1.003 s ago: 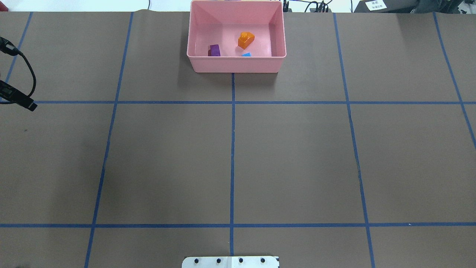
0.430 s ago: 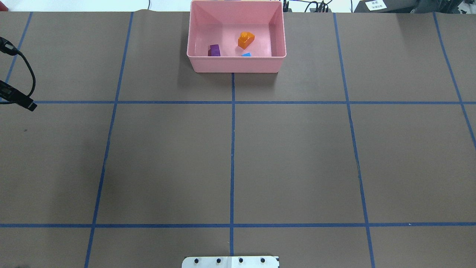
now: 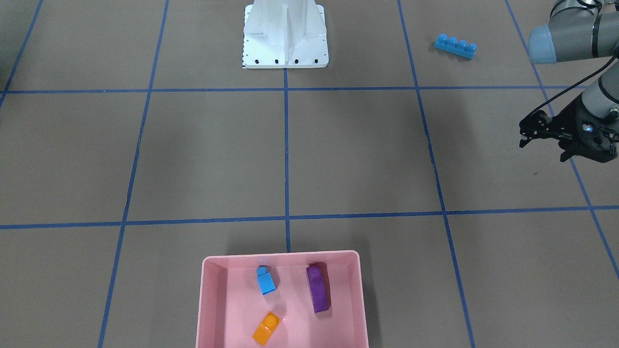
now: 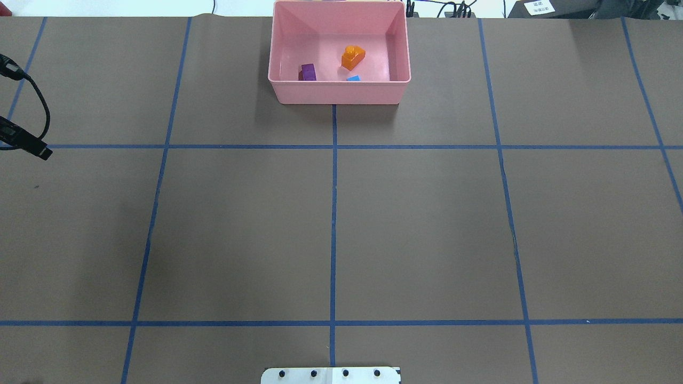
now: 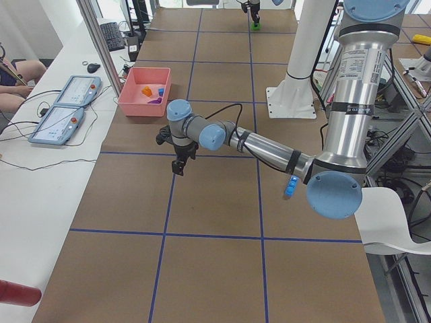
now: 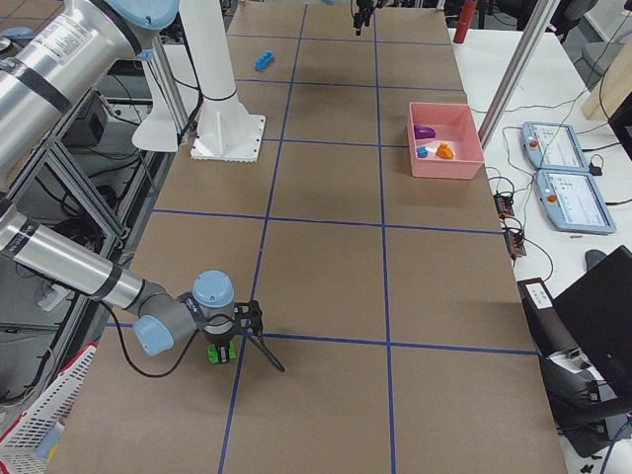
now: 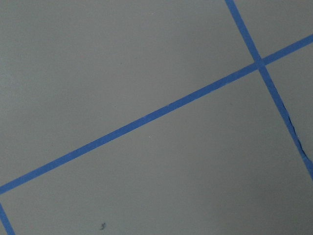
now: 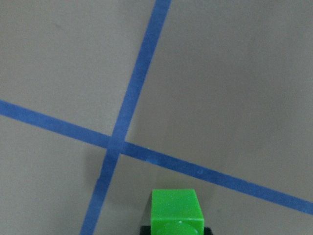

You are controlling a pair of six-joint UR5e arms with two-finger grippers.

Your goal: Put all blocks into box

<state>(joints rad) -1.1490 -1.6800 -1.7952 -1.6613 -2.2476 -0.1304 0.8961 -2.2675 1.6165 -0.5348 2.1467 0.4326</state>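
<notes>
The right gripper (image 6: 221, 348) looks clamped across the flat sides of the light, stiff green brick (image 8: 175, 210), far from the pink box (image 4: 339, 92). The left gripper (image 3: 522, 136) hovers some way from the long blue brick (image 3: 455, 46), its fingers parted.

You'll find the green two-stud brick (image 8: 176, 213) gripped in the right pincer (image 6: 225, 341). The long blue four-stud brick (image 3: 455, 46) lies flat, studs up, near the left pincer (image 3: 542, 150) but apart from it. Well away from both pincers, the pink box (image 3: 211, 309) holds the small blue brick (image 3: 266, 281), the purple brick (image 3: 318, 290) and the orange brick (image 3: 266, 328), none touching.
</notes>
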